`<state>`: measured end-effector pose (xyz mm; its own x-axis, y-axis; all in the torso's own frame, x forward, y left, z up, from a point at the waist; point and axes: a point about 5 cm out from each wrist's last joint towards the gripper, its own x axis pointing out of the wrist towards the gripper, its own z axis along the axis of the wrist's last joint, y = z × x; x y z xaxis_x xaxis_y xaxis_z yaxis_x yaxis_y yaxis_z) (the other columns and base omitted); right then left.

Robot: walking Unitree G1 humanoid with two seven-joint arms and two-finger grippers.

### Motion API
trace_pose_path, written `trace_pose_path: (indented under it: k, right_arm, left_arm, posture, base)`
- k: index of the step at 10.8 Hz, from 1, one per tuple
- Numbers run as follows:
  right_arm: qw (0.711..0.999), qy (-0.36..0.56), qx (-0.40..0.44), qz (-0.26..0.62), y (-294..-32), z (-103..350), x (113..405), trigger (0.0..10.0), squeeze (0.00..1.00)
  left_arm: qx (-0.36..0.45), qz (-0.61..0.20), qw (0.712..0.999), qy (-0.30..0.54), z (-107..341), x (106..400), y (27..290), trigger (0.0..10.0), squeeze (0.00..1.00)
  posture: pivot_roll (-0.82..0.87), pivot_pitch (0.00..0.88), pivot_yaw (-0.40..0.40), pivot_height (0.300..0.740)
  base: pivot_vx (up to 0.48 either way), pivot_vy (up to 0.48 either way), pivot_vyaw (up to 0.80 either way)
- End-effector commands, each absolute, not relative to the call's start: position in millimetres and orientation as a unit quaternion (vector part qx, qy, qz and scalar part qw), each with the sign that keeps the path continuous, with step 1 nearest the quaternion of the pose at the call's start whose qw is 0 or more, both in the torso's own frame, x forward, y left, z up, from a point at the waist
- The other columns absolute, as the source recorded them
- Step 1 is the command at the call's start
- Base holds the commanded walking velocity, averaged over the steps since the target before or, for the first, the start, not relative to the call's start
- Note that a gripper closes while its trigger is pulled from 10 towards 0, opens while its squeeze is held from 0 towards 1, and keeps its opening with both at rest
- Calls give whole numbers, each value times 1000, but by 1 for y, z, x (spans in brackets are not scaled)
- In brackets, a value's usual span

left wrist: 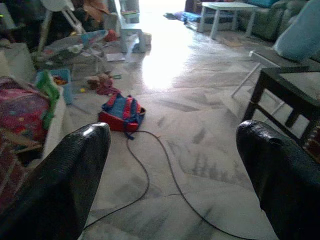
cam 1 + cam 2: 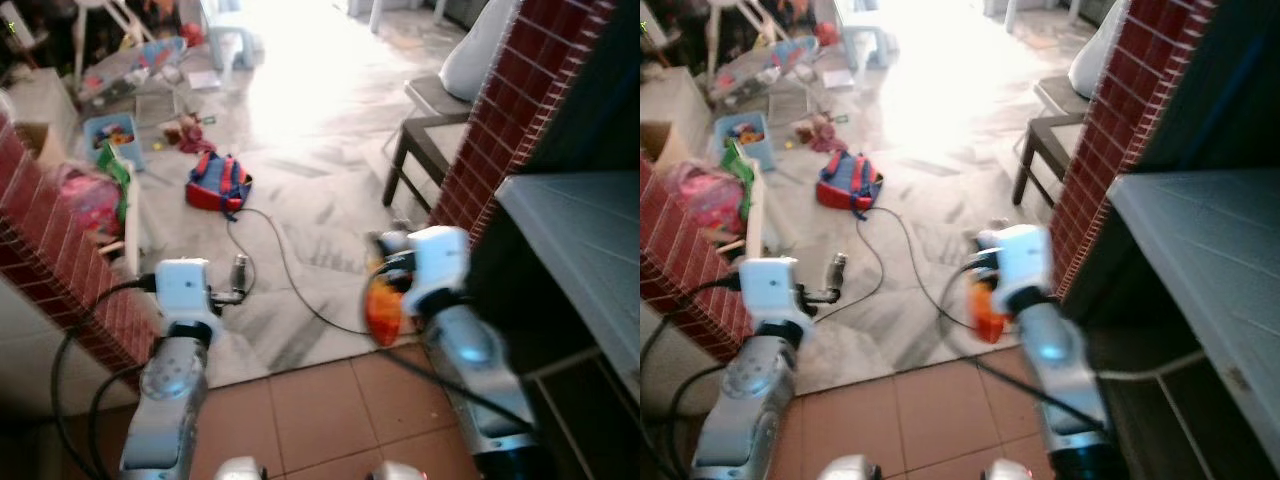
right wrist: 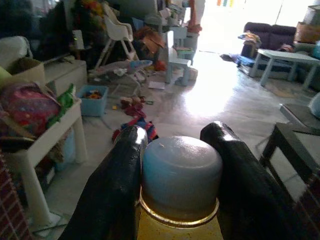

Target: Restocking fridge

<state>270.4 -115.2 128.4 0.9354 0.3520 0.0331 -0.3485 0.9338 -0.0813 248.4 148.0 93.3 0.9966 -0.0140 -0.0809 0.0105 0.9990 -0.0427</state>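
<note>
My right gripper is shut on an orange and yellow can with a grey cap. One black finger presses each side of the cap. The can hangs low over the marble floor, just left of a brick pillar. My left gripper is open, its fingers wide apart with nothing between them. It is held out over the floor at the left, beside a low brick wall.
A red and blue backpack lies on the floor ahead, with a black cable trailing from it. A dark low table stands by the pillar. A grey shelf top is at the right. Toys and a blue bin clutter the far left.
</note>
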Motion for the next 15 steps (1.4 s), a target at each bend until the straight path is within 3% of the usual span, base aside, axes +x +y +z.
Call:
trace_pose_path:
  k: [1,8,12,15]
  right_arm:
    - [984,-48,-44,166,-122,139,275,10000,0]
    - [982,-56,-51,174,-122,141,279,10000,0]
    - [981,-70,-49,174,-117,145,284,10000,0]
    - [981,-70,-50,176,-116,143,284,10000,0]
  left_arm:
    - [-20,-10,999,35,97,250,143,10000,0]
    - [-19,3,999,31,98,254,144,10000,0]
    - [-9,10,1000,18,105,259,151,10000,0]
    - [-15,24,1000,14,106,255,157,10000,0]
  posture:
    - [10,25,18,740]
    - [12,13,12,740]
    - [42,18,48,740]
    - [55,26,43,740]
  base:
    - [-259,0,0]
    - [-288,0,0]
    - [-269,0,0]
    - [0,0,0]
